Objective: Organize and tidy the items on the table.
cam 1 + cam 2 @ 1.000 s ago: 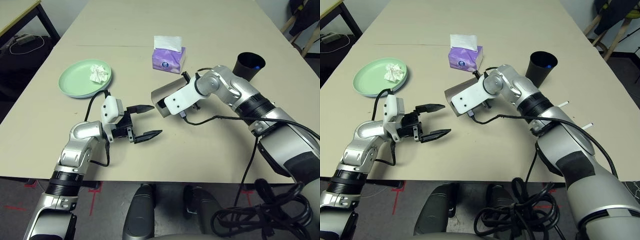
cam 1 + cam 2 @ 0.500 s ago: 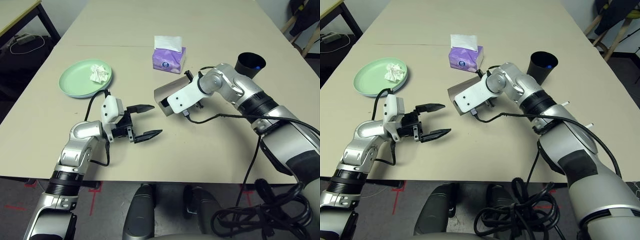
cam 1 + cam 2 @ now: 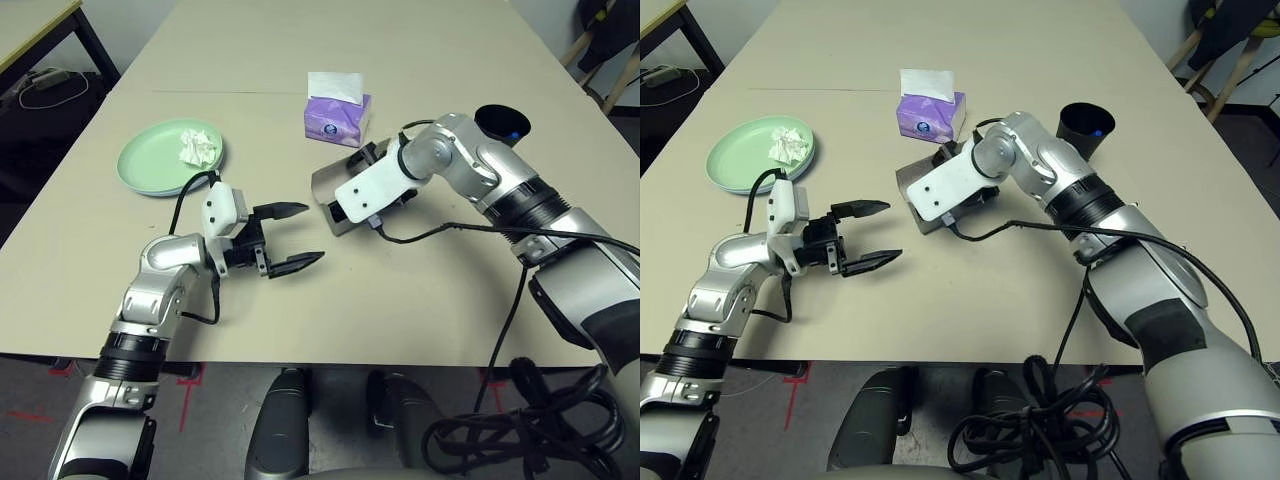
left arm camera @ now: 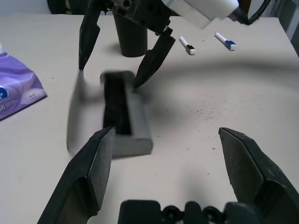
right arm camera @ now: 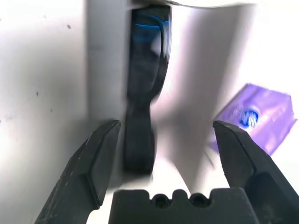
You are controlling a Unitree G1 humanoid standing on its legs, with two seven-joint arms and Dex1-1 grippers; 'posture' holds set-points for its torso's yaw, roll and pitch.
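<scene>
The grey glasses case (image 3: 332,196) lies open on the table (image 3: 420,300) at mid-table, its lid raised, with the black sunglasses (image 5: 145,70) inside. My right gripper (image 4: 110,74) is open, its fingers straddling the case's far end without gripping it. My left gripper (image 3: 303,233) hovers open just left of the case, holding nothing. At the far left, a crumpled white tissue (image 3: 197,148) rests on the pale green plate (image 3: 150,165). The black cup (image 3: 503,124) stands at the right. Two white pens (image 4: 187,45) lie to the right of the cup.
A purple tissue box (image 3: 337,115) sits just behind the case. A dark-framed desk (image 3: 35,30) stands off the table's far left corner. Black cables trail from my right arm over the table's near edge.
My right gripper has gone from shut on the case to open and let it go, and the arm has drawn back a little. My left gripper has barely moved.
</scene>
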